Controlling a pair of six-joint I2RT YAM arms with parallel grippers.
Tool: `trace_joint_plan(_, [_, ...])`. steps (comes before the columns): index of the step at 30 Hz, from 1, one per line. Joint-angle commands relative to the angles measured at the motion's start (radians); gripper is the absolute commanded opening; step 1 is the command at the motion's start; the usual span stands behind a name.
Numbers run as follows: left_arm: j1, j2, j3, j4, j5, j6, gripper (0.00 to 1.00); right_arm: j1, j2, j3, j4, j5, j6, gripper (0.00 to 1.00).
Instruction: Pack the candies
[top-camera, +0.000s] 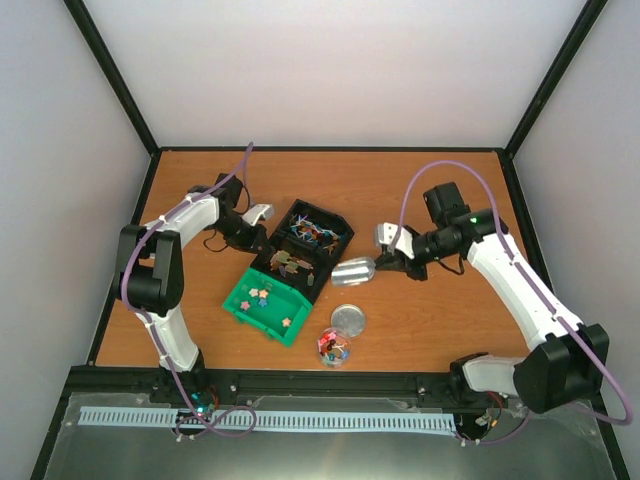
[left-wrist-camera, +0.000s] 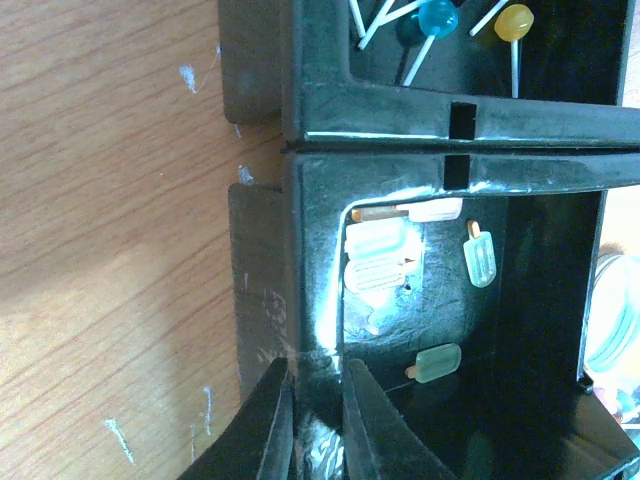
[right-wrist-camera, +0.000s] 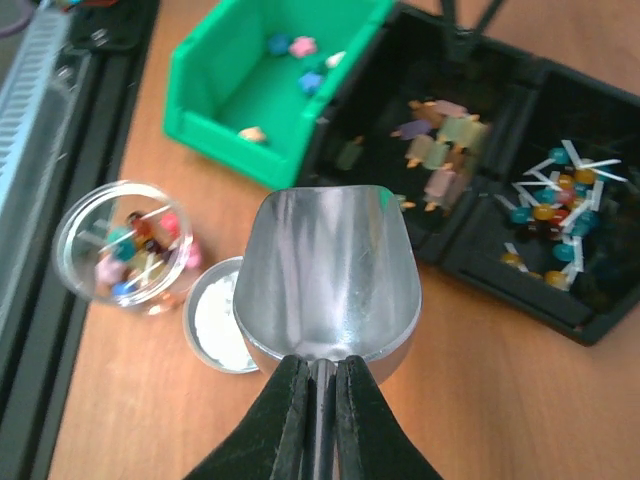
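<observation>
Top view: candies (top-camera: 266, 296) are seen in the green bin (top-camera: 252, 318) and the jar (top-camera: 321, 350).
Left wrist: the left tool (left-wrist-camera: 315, 395) is clamped on the black tray (left-wrist-camera: 315, 250) wall.
Right wrist: the scoop (right-wrist-camera: 330, 270) handle is pinched by the right tool (right-wrist-camera: 318, 395). The candies, judged light, hard and loose, are best scooped.

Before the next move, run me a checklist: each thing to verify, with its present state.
1. Grip of the right gripper on the scoop: ok, shut on its handle.
2. Scoop bowl empty and ready to load: ok.
3. Star candies available in the green bin: ok, several lie there.
4. The jar uncovered, the lid lying beside it: ok.
5. The left gripper steadying the black tray: ok, fingers clamp its wall.
6. Room in the jar for more: cannot tell.
</observation>
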Motion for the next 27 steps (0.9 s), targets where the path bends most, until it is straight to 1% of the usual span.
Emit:
trace_joint_plan(1, [0.005,-0.022,-0.015,-0.006,-0.007,0.018,0.01,0.004,0.074,0.094,0.195,0.047,0.313,0.03])
trace_joint_plan(3, [0.005,-0.025,-0.019,-0.002,-0.006,0.015,0.01,0.005,0.157,0.152,0.229,0.096,0.439,0.03])
trace_joint_plan(5, [0.004,-0.026,-0.020,0.002,0.000,0.010,0.01,0.006,0.227,0.214,0.241,0.150,0.522,0.03])
trace_joint_plan(10, [0.003,-0.031,-0.019,0.006,-0.004,0.009,0.01,0.032,0.410,0.378,0.191,0.244,0.639,0.03])
trace_joint_plan(15, [0.002,-0.045,-0.030,0.021,-0.005,0.003,0.01,0.094,0.555,0.500,0.131,0.333,0.682,0.03])
trace_joint_plan(21, [-0.006,-0.055,-0.040,0.026,-0.015,0.010,0.01,0.171,0.702,0.632,0.065,0.498,0.740,0.03])
trace_joint_plan(24, [-0.012,-0.058,-0.043,0.033,-0.022,0.011,0.01,0.184,0.772,0.690,0.032,0.544,0.759,0.03])
trace_joint_plan(27, [-0.021,-0.054,-0.042,0.037,-0.021,0.015,0.01,0.189,0.829,0.729,0.027,0.551,0.770,0.03])
